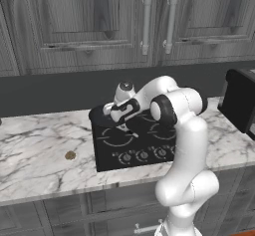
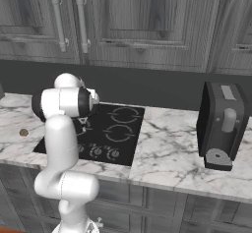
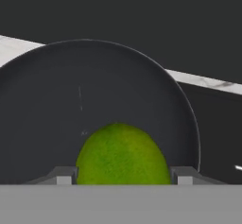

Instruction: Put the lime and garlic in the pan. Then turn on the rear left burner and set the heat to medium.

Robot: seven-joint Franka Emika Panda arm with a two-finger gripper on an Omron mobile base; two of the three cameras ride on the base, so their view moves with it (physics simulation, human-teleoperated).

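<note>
While I watch through the hand view, the lime (image 3: 122, 154) sits between the two finger tips of the gripper (image 3: 122, 176), which is clamped on it, one tip at each side of the fruit. Directly beyond the lime, along the line the hand looks, lies the dark floor of the pan (image 3: 94, 90), its rim curving round the fruit on all sides but the near one. So the lime hangs over the pan, and I judge that parting the tips would let it land inside. From the left base view, the garlic (image 1: 70, 155) lies on the marble counter (image 1: 35, 150), well to the left of the cooktop (image 1: 149, 145), untouched.
</note>
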